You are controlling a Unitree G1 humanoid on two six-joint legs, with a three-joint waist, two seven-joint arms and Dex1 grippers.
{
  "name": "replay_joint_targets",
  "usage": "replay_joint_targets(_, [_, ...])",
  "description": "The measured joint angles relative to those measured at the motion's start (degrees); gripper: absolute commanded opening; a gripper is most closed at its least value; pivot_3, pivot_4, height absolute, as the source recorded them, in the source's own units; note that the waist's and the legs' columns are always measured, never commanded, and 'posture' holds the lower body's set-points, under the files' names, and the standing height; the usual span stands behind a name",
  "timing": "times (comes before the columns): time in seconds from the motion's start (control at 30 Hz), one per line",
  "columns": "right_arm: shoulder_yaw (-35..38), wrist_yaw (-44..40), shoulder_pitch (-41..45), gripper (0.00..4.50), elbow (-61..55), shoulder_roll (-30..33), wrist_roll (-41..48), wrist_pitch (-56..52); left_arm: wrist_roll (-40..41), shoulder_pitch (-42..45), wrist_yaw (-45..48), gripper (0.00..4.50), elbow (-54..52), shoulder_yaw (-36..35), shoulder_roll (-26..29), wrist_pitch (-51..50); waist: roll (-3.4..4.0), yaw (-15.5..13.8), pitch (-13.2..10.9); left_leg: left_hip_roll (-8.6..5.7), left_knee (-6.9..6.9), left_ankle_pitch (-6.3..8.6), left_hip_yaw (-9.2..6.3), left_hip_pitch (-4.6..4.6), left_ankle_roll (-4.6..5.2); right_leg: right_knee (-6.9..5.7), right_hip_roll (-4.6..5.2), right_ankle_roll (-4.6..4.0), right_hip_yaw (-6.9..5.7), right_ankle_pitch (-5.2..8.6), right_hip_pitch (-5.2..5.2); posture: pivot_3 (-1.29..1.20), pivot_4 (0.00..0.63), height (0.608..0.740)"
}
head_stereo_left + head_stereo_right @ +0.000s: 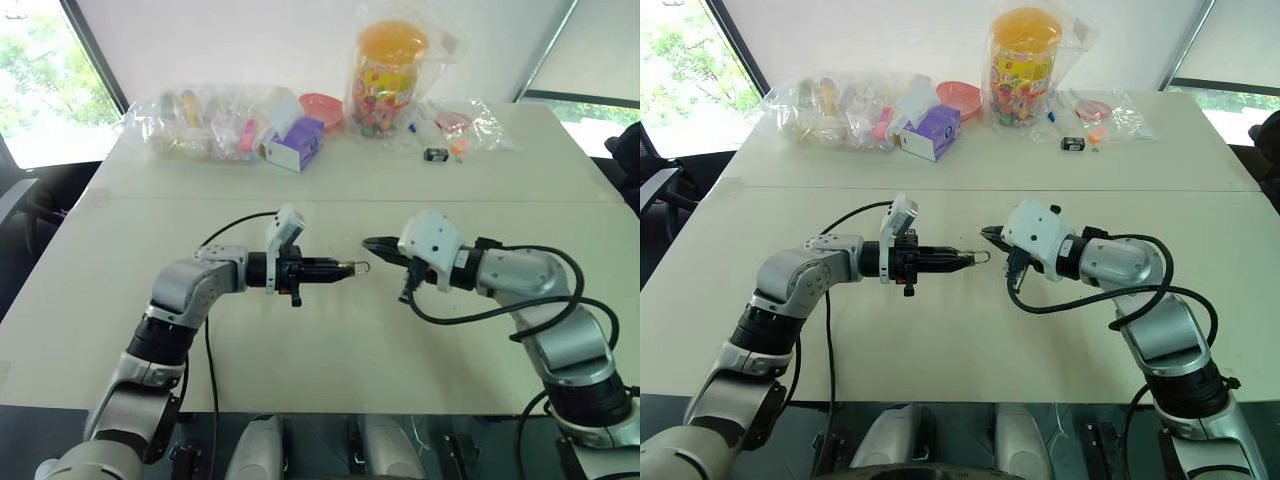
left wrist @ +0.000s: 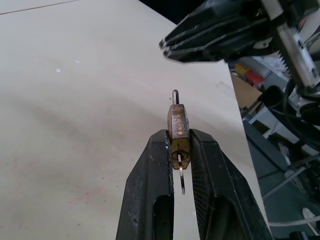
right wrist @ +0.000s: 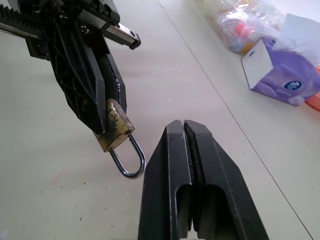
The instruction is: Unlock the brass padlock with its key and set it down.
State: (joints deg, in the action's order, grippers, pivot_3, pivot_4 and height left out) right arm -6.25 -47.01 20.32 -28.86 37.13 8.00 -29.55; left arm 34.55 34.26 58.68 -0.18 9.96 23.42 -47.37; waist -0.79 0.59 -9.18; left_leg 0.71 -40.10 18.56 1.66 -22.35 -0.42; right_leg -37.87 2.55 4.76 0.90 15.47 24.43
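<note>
My left pincer [image 1: 340,269] clamps brass padlock [image 3: 116,131] above desk [image 1: 330,350], shackle toward right pincer [image 3: 187,131], pressed together, empty, for key work.

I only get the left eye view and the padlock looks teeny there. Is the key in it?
Observer: Yes. In the left wrist view a thin silvery key sticks out of the padlock's end, between the fingers of the left gripper.
Operator: Is the loop open?
Observer: No. The right wrist view shows both ends of the shackle in the brass body.
Operator: Is the other gripper holding anything?
Observer: No. The right gripper has its fingers pressed together with nothing between them. It is close to the padlock but not touching it.
</note>
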Motion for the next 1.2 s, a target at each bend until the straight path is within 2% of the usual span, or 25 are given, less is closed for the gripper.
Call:
replay_joint_targets(0.47, [-4.8, 1.6, -4.1, 0.01, 9.0, -0.3, -3.4, 7.0, 2.6, 1.5, -0.2, 0.0, -1.0, -1.9, -0.6, -1.8, 0.0, 0.0, 0.0, -0.01, 0.0, 0.0, 0.0, 0.0, 0.0, 0.0, -0.03, 0.0, 0.0, 0.0, 0.0, 0.0, 0.15, 0.735])
replay_joint_targets(0.63, [-4.1, 2.2, -4.2, 0.01, 8.9, 0.4, -4.4, 8.0, 2.6, 1.5, -0.2, 0.0, -1.0, -1.9, -0.6, -1.8, 0.0, 0.0, 0.0, 0.0, 0.0, 0.0, 0.0, 0.0, 0.0, 0.0, -0.03, 0.0, 0.0, 0.0, 0.0, 0.0, 0.15, 0.735])
replay_joint_targets(0.8, [-1.4, 2.1, -7.5, 0.01, 6.5, 3.9, -4.5, 7.8, 1.6, 0.8, -0.3, 0.0, -0.9, -1.4, -0.6, -0.9, 0.0, -0.1, 0.0, -0.02, 0.0, 0.0, 0.0, -0.01, 0.0, 0.02, -0.02, 0.0, 0.0, 0.0, 0.0, 0.0, 0.15, 0.735])
replay_joint_targets(0.93, [3.0, 1.7, -16.6, 0.01, 1.0, 8.4, -4.4, 6.0, -3.2, 1.0, -3.1, 0.0, 5.4, 0.9, -4.4, 3.0, -0.01, -1.2, 0.0, -0.07, -0.02, 0.01, 0.01, -0.02, 0.02, 0.08, -0.06, 0.0, 0.0, 0.0, -0.03, 0.0, 0.15, 0.735])
replay_joint_targets(1.1, [6.8, 2.5, -20.9, 0.01, -6.1, 8.9, -3.0, 1.7, -6.8, 3.5, -4.2, 0.0, 13.3, 2.9, -10.5, 5.9, -0.01, -1.3, 0.0, -0.05, -0.01, 0.01, 0.0, -0.01, 0.03, 0.08, -0.13, 0.0, 0.0, 0.0, -0.03, 0.0, 0.15, 0.735])
replay_joint_targets(1.2, [8.8, 3.6, -22.2, 0.0, -10.0, 8.9, -2.2, -1.3, -9.5, 6.4, -4.6, 1.39, 20.4, 3.6, -13.9, 8.9, -0.01, -1.3, 0.0, -0.09, -0.01, 0.02, 0.0, -0.02, 0.03, 0.1, -0.13, 0.0, -0.02, 0.0, -0.04, 0.0, 0.15, 0.735])
